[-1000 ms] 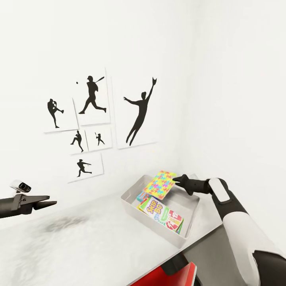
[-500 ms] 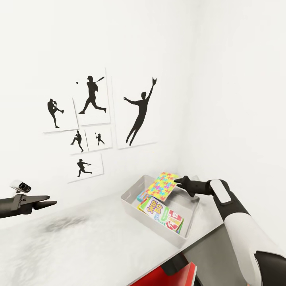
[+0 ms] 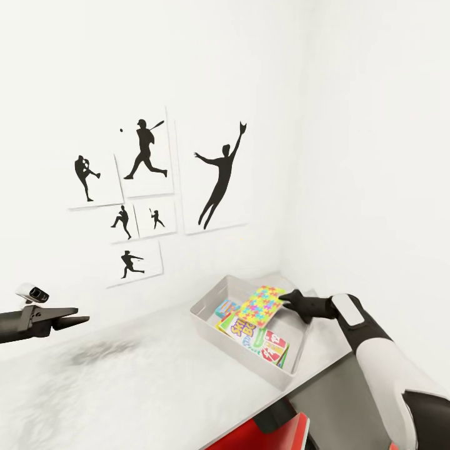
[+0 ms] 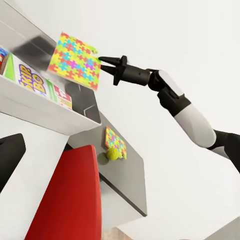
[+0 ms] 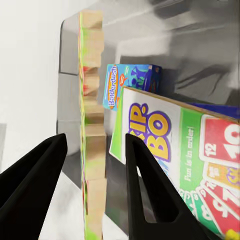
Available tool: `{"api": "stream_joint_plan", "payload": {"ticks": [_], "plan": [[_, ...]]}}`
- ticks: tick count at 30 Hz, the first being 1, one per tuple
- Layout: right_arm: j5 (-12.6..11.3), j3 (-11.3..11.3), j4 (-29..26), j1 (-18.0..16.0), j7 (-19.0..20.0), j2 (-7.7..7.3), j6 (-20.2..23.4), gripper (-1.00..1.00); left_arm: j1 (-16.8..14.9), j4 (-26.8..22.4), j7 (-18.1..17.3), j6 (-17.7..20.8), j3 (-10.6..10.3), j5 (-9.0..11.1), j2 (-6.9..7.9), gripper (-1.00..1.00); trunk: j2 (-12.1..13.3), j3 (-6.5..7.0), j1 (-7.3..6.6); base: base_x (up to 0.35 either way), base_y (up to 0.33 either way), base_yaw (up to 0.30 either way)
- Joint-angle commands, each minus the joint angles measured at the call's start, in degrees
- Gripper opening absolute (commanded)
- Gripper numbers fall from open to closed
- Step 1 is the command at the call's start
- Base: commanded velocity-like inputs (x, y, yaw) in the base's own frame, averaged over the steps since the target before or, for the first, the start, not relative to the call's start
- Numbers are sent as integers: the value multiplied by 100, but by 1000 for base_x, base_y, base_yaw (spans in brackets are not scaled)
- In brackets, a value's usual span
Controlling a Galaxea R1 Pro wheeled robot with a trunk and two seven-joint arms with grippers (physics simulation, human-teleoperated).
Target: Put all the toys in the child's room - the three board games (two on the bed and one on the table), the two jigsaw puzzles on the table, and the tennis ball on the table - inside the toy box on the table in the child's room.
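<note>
A: What changed just now?

B: The right gripper [image 3: 284, 299] has sunk lower; the jigsaw puzzle [image 3: 262, 305] it carried now tilts inside the toy box [image 3: 250, 361], over the Skip-Bo game [image 3: 249, 330]; in the right wrist view the jaws stand apart around its edge, so I judge it released.

A: And the left gripper [image 3: 78, 321]?

B: At nine o'clock, idle, wide open, empty.

A: What remains?

B: Another puzzle [image 4: 114, 142] and the tennis ball [image 4: 113, 154] on the table [image 4: 131, 176].
</note>
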Motion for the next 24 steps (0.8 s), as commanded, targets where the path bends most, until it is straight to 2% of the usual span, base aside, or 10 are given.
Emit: {"api": "stream_joint_plan", "payload": {"ticks": [1, 14, 18, 21, 24], "plan": [[-34, -17, 36, 0, -26, -6, -12, -100, -1, 0, -20, 61, -4, 1, 2, 100, -5, -3, 2, 0, 0, 0], [-33, 4, 57, 3, -9, -6, -82, -100, -1, 0, -20, 61, -4, 14, -15, 100, -5, -19, 2, 0, 0, 0], [-44, 5, 45, 3, -5, -7, -76, -100, -42, -10, -20, 86, 25, 39, -101, 100, -5, -51, 2, 0, 0, 0], [-54, -4, 43, -1, -1, -16, -70, -100, -97, -91, -20, 93, 23, 290, -161, 100, -5, -79, 2, 0, 0, 0], [-68, -10, 41, -5, 0, -19, -68, -100, -313, -127, -20, 93, 16, 763, -307, 100, -5, -106, 2, 0, 0, 0]]}}
